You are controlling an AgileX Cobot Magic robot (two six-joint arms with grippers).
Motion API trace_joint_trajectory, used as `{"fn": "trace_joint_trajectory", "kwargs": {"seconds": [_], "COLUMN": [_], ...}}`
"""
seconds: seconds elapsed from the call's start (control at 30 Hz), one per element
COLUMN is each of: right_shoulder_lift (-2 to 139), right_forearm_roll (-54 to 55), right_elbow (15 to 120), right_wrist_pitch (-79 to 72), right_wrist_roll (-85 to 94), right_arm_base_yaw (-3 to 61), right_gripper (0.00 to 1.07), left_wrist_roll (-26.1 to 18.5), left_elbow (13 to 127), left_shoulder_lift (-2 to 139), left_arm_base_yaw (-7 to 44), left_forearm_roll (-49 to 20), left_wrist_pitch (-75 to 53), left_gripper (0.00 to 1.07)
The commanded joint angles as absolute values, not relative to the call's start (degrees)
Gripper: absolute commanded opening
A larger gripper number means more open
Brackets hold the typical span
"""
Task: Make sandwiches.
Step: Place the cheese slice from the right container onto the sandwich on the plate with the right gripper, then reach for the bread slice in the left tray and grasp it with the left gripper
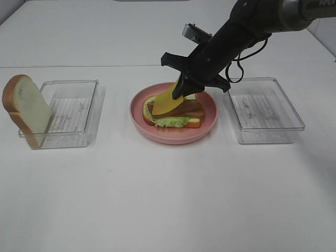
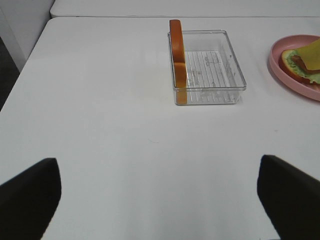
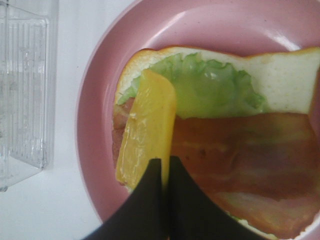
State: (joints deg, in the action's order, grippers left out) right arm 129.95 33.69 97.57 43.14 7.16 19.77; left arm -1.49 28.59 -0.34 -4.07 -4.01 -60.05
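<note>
At the centre of the exterior view, the right gripper (image 1: 178, 90) pinches the cheese square (image 1: 167, 101), tilted over the open sandwich (image 1: 176, 114) on the pink plate (image 1: 173, 137). The left gripper (image 2: 160, 200) gapes wide, holding nothing. A bread slice (image 1: 25, 107) leans on the clear tray (image 1: 73, 113) at far left.

Exterior high cam: mounted above the front of the white table (image 1: 168, 210), looking down across its full width. Left wrist cam: raised and well back, facing over the tabletop toward the clear tray (image 2: 207, 97). Right wrist cam: very close over the sandwich (image 3: 240, 150) on the pink plate (image 3: 95, 150), which all three views share
</note>
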Motion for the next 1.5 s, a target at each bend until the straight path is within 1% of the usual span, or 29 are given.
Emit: {"fn": "trace_joint_trajectory", "kwargs": {"seconds": [0.03, 0.07, 0.1, 0.13, 0.17, 0.2, 0.23, 0.27, 0.3, 0.33, 0.37, 0.4, 0.5, 0.57, 0.67, 0.73, 0.8, 0.83, 0.93, 1.0, 1.03, 1.1, 1.13, 1.2, 1.33, 1.4, 1.43, 1.47, 1.5], "right_shoulder_lift": [129.95, 129.72, 129.66, 129.66, 129.32, 128.97, 128.97, 128.34, 127.94, 127.94, 127.25, 127.25, 125.71, 123.01, 122.61, 121.30, 121.18, 121.01, 120.95, 120.78, 120.78, 120.49, 120.49, 119.98, 118.37, 114.76, 114.76, 111.44, 111.44], "right_forearm_roll": [31.86, 31.28, 31.00, 31.00, 30.60, 30.25, 30.25, 28.71, 27.67, 27.67, 25.78, 25.78, 20.51, 10.08, 8.02, 0.86, 0.63, 0.80, 0.86, 0.97, 0.97, 0.92, 0.92, 0.97, 0.80, 0.00, 0.00, 0.00, 0.00], "right_elbow": [97.29, 97.29, 97.29, 97.29, 97.46, 97.57, 97.57, 97.98, 98.43, 98.43, 99.29, 99.29, 101.01, 102.85, 103.19, 106.00, 106.51, 106.97, 106.97, 106.97, 106.97, 106.91, 106.91, 106.91, 105.37, 101.47, 101.47, 97.12, 97.12], "right_wrist_pitch": [43.26, 43.20, 43.14, 43.14, 43.14, 43.14, 43.14, 43.32, 43.72, 43.72, 45.03, 45.03, 48.76, 55.92, 57.75, 63.48, 64.80, 66.06, 66.23, 68.01, 68.01, 70.36, 70.36, 72.36, 73.34, 71.79, 71.79, 69.96, 69.96], "right_wrist_roll": [6.42, 6.36, 6.30, 6.30, 6.30, 6.30, 6.30, 6.30, 6.30, 6.30, 5.90, 5.90, 3.67, 0.46, 0.00, -0.97, -0.92, -0.86, -0.86, -0.86, -0.86, -0.69, -0.69, -0.69, 0.00, 0.34, 0.34, 0.00, 0.00], "right_arm_base_yaw": [19.65, 19.65, 19.65, 19.65, 19.65, 19.65, 19.65, 19.65, 19.65, 19.65, 19.65, 19.65, 19.65, 19.60, 19.60, 17.93, 17.02, 14.73, 13.18, 6.99, 6.99, 2.98, 2.98, 0.06, -1.09, -1.09, -1.09, -1.09, -1.09], "right_gripper": [0.02, 0.14, 0.21, 0.21, 0.44, 0.58, 0.58, 0.82, 0.94, 0.94, 0.99, 0.99, 0.99, 0.99, 0.99, 0.99, 0.98, 0.98, 0.98, 0.98, 0.98, 0.98, 0.98, 0.98, 0.98, 0.98, 0.98, 0.98, 0.98], "left_wrist_roll": [-0.97, -0.97, -0.97, -0.97, -0.97, -0.97, -0.97, -0.97, -0.97, -0.97, -0.97, -0.97, -0.97, -0.97, -0.97, -0.97, -0.97, -0.97, -0.97, -0.97, -0.97, -0.97, -0.97, -0.97, -0.97, -0.97, -0.97, -0.97, -0.97], "left_elbow": [28.59, 28.59, 28.59, 28.59, 28.59, 28.59, 28.59, 28.59, 28.59, 28.59, 28.59, 28.59, 28.59, 28.59, 28.59, 28.59, 28.59, 28.59, 28.59, 28.59, 28.59, 28.59, 28.59, 28.59, 28.59, 28.59, 28.59, 28.59, 28.59], "left_shoulder_lift": [-1.43, -1.43, -1.43, -1.43, -1.43, -1.43, -1.43, -1.43, -1.43, -1.43, -1.43, -1.43, -1.43, -1.43, -1.43, -1.43, -1.43, -1.43, -1.38, -1.38, -1.38, -1.38, -1.38, -1.38, -1.38, -1.38, -1.38, -1.38, -1.38], "left_arm_base_yaw": [-3.95, -3.95, -3.95, -3.95, -3.95, -3.95, -3.95, -3.95, -3.95, -3.95, -3.95, -3.95, -3.95, -3.95, -3.95, -3.95, -3.95, -3.95, -3.95, -3.95, -3.95, -3.95, -3.95, -3.95, -3.95, -3.95, -3.95, -3.95, -3.95], "left_forearm_roll": [-4.35, -4.35, -4.35, -4.35, -4.35, -4.35, -4.35, -4.35, -4.35, -4.35, -4.35, -4.35, -4.35, -4.35, -4.35, -4.35, -4.35, -4.35, -4.41, -4.41, -4.41, -4.41, -4.41, -4.41, -4.41, -4.41, -4.41, -4.41, -4.41], "left_wrist_pitch": [-59.19, -59.19, -59.19, -59.19, -59.19, -59.19, -59.19, -59.19, -59.19, -59.19, -59.19, -59.19, -59.19, -59.19, -59.19, -59.19, -59.19, -59.19, -59.19, -59.19, -59.19, -59.19, -59.19, -59.19, -59.19, -59.19, -59.19, -59.19, -59.19], "left_gripper": [1.01, 1.01, 1.01, 1.01, 1.01, 1.01, 1.01, 1.01, 1.01, 1.01, 1.01, 1.01, 1.01, 1.01, 1.01, 1.01, 1.01, 1.01, 1.01, 1.01, 1.01, 1.01, 1.01, 1.01, 1.01, 1.01, 1.01, 1.01, 1.01]}}
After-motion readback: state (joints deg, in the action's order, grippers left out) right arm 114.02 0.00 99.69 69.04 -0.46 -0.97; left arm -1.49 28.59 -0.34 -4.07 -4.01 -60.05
